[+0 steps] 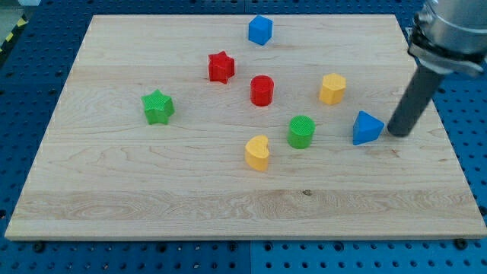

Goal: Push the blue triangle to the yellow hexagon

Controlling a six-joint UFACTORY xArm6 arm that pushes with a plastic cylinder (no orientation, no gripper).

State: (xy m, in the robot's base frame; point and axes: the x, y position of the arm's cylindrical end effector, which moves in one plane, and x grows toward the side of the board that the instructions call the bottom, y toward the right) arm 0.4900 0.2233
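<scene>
Wooden board (152, 190) on a blue perforated bench (472, 152), seen from one camera. The arm carries no jaws, so there is nothing to open, close or grip: it ends in a dark rod entering from the view's top right, and my tip (399, 134) rests on the board just to the view's right of the blue triangle (367, 128), very close to it; whether the two touch cannot be told. The blue triangle lies near the board's right edge, at mid-height. The yellow hexagon (332, 88) stands near it, toward the view's upper left, apart from it. A green cylinder (301, 131) sits to the view's left of the triangle, with a yellow heart-like block (258, 152) lower left of that cylinder. A red cylinder (262, 90) occupies the board's centre, a red star (221, 67) lies to its upper left, a blue block (260, 30), seemingly a cube, sits near the top edge, and a green star (157, 106) stands alone at the view's left.
</scene>
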